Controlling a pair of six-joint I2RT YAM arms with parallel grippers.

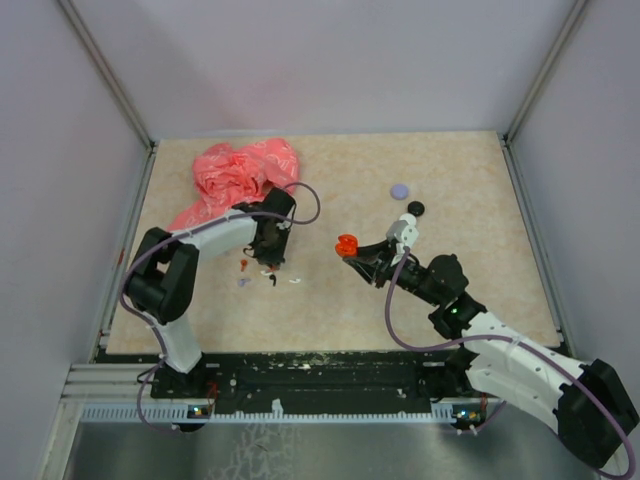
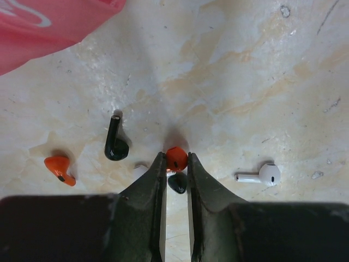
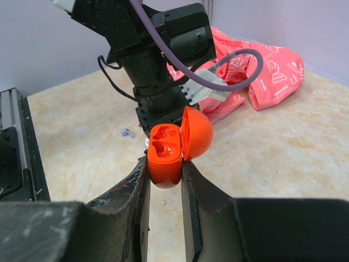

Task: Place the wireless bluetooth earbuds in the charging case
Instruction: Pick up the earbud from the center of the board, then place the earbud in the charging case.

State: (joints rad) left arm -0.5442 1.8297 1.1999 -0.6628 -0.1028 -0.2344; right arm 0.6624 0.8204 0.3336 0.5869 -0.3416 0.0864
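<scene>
The left end effector (image 2: 175, 159) stands narrow over the tabletop (image 2: 245, 82), its two fingertips pressed against either side of a red earbud (image 2: 176, 156). A dark piece sits just behind that bud in the slot between the fingers, and whether it belongs to the bud cannot be told. Just left of the fingertips and slightly ahead lies a black earbud (image 2: 115, 144), stem pointing away. A second red earbud (image 2: 60, 168) lies farther left, well apart from the fingers. A white earbud (image 2: 260, 175) lies off to the right, stem toward the fingers. A pale bud (image 2: 140, 169) peeks out beside the left finger, mostly hidden. A pink plastic bag (image 2: 43, 27) lies ahead and to the left. The right end effector (image 3: 164, 170) is clamped on the red charging case (image 3: 165, 150), held above the tabletop between its fingers with the lid (image 3: 197, 134) hinged open to the right and two moulded sockets facing up. Beyond that case, near the left arm, a pale purple earbud (image 3: 127, 132) lies on the tabletop.
</scene>
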